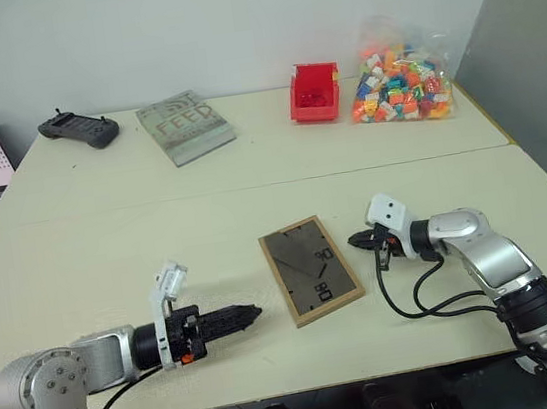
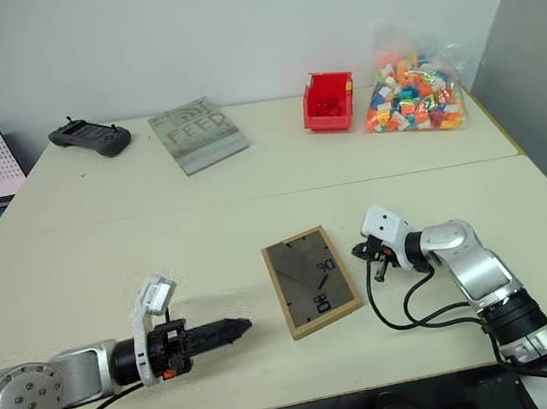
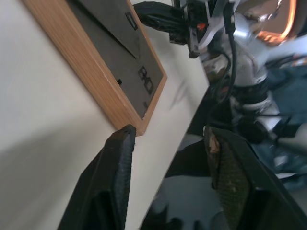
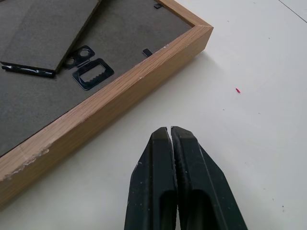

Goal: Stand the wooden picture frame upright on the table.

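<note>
The picture frame (image 1: 310,268) is laid flat, back side up, on the near half of the counter (image 1: 108,246), between the two grippers. Its dark backing, fold-out stand and small metal hanger are seen in the right wrist view.

The left gripper (image 1: 251,313) is held level just above the counter, to the left of the frame and apart from it, pointing right toward the frame's near left corner. Its jaws are seen apart in the left wrist view, with nothing between them.

The right gripper (image 1: 358,241) is positioned just beside the frame's right edge, not touching it. Its jaws are pressed together and empty.

Along the far side are placed a controller (image 1: 79,129), a grey book (image 1: 185,126), a red bin (image 1: 314,92) and a bag of coloured blocks (image 1: 402,82).
</note>
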{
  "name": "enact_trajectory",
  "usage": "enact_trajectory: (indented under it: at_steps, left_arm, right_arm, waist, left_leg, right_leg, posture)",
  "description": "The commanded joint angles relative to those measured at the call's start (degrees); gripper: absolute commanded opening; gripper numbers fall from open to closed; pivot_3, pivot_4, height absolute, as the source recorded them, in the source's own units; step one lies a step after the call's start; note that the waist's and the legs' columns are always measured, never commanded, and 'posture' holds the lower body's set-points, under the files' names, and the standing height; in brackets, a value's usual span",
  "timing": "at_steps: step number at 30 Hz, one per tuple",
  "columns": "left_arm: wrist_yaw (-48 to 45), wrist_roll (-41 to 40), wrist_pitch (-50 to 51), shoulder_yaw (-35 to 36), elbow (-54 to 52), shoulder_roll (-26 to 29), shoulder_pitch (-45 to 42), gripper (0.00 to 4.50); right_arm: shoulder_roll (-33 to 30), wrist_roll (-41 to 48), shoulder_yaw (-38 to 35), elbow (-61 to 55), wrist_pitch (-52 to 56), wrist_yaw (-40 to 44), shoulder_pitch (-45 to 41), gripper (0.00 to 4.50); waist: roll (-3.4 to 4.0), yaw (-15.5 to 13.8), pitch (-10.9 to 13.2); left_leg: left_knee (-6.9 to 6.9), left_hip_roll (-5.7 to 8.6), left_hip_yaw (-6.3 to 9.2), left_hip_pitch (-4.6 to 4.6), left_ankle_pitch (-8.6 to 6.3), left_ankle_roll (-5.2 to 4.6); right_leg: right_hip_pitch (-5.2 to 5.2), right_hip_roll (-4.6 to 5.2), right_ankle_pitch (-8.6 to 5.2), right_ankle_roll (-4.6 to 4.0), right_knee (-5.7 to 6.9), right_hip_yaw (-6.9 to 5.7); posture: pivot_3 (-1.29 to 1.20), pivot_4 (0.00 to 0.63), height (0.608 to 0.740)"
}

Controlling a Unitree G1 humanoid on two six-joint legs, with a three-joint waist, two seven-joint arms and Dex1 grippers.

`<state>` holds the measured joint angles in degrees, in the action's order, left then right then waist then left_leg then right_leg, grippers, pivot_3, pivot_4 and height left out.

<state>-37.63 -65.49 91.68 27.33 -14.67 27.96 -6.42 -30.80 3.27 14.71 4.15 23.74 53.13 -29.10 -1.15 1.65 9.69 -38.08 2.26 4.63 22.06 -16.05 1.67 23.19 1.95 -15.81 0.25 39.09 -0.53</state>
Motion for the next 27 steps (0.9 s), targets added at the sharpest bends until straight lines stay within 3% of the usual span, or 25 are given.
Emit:
enact_trajectory:
  at_steps: [1,7,13,20,27]
  left_arm:
    - [10.2,-5.6,0.8,0.7,2.2,-4.2,1.9,3.33]
    - [17.0,-2.9,-1.2,-1.6,5.8,-10.5,1.8,4.47]
    - [17.1,0.3,-5.7,-6.1,8.5,-11.8,2.1,4.47]
    - [16.9,-0.8,-8.9,-7.7,8.3,-11.4,0.7,4.47]
    - [18.0,-4.6,-9.3,-5.4,6.1,-10.1,0.6,2.95]
  right_arm:
    - [1.7,-0.1,1.2,-2.8,-0.4,-0.6,0.5,0.11]
    - [4.3,0.4,3.8,-7.3,2.4,-1.0,1.4,0.11]
    - [6.4,1.0,4.6,-10.5,5.5,-2.0,2.0,0.11]
    - [5.7,1.3,3.4,-11.2,7.1,-2.5,3.0,0.11]
    - [4.7,1.7,2.0,-10.5,6.9,-3.2,3.5,0.11]
  waist:
    - [-0.01,0.0,0.0]
    - [0.02,0.0,-0.1]
    - [0.47,-0.3,-0.7]
    - [0.48,-1.6,-0.7]
    - [0.39,-1.5,-0.6]
  left_leg:
    - [0.00,0.00,0.01,-0.01,0.00,0.00]
    - [0.03,0.01,-0.03,-0.08,0.04,0.08]
    - [0.05,0.04,-0.05,-0.25,0.06,0.12]
    - [0.18,0.14,0.02,-1.13,-0.08,-0.08]
    - [0.19,0.12,0.01,-1.10,-0.07,-0.06]
  right_leg:
    - [0.00,0.00,0.00,0.00,0.00,0.00]
    - [-0.03,0.00,0.00,0.00,0.01,0.06]
    - [-0.19,0.01,0.00,0.00,-0.01,0.08]
    - [-1.19,0.08,-0.09,0.10,-0.24,0.04]
    - [-1.12,0.07,-0.09,0.10,-0.22,0.05]
  posture:
    - [0.00,0.150,0.740]
    - [0.00,0.150,0.740]
    - [0.00,0.150,0.740]
    - [0.00,0.150,0.740]
    - [0.00,0.150,0.740]
